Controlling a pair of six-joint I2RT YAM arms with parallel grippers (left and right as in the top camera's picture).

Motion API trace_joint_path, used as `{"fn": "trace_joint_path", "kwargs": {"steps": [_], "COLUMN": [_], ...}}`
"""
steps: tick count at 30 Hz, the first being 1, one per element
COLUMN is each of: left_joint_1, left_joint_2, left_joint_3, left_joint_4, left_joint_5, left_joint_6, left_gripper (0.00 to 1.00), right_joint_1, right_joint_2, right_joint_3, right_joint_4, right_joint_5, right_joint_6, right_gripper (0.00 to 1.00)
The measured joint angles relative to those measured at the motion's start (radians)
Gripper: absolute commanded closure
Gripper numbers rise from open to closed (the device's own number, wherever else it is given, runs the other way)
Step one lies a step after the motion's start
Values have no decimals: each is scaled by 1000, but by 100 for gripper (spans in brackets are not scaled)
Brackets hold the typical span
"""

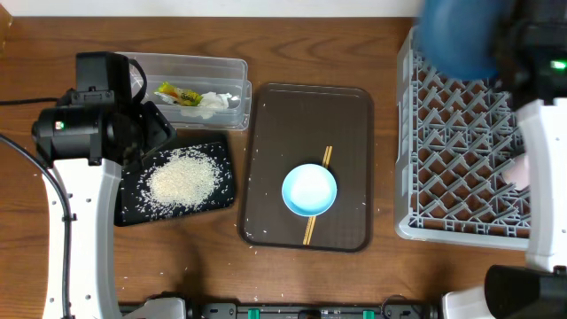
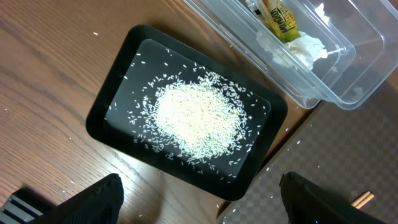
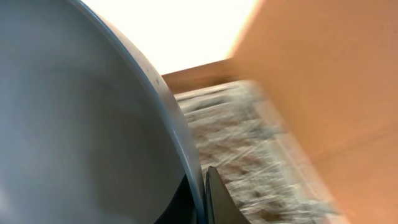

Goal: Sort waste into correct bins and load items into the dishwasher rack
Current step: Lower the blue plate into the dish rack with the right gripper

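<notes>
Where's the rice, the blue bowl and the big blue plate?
rice (image 2: 199,121), left wrist view, middle of the pile
pale-blue bowl (image 1: 309,190), overhead view, centre of its inside
dark-blue plate (image 1: 456,37), overhead view, middle of its blurred face

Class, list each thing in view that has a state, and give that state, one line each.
left tool, open, empty.
right tool, shut on the dark-blue plate.
dark-blue plate, held over the rack, not loaded.
black tray, holding a heap of rice.
clear tub, holding wrapper and tissue.
pale-blue bowl, upright, empty.
chopsticks, flat on the brown tray, under the bowl.
</notes>
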Motion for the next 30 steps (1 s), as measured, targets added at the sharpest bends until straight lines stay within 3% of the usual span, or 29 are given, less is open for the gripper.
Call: {"fn": "trace_joint_path", "kwargs": {"steps": [5,13,24,30], "left_joint_1": [0,0,0,0], "left_joint_2": [0,0,0,0], "left_joint_3": [0,0,0,0], "left_joint_4": [0,-1,-2,-2], "left_joint_5": [15,26,29,29], "left_joint_6": [0,0,0,0], "left_gripper": [16,16,16,16], "right_joint_1": [-124,-242,-339,-423], "right_joint_2": [26,42,42,76], "right_joint_3": [-3,-10,-223,-338], "right_joint_4": [55,202,726,850], "right_joint_5": [150,200,208,212], "right_joint_6": [-64,-245,-750,-943], "right_gripper": [99,99,99,99]}}
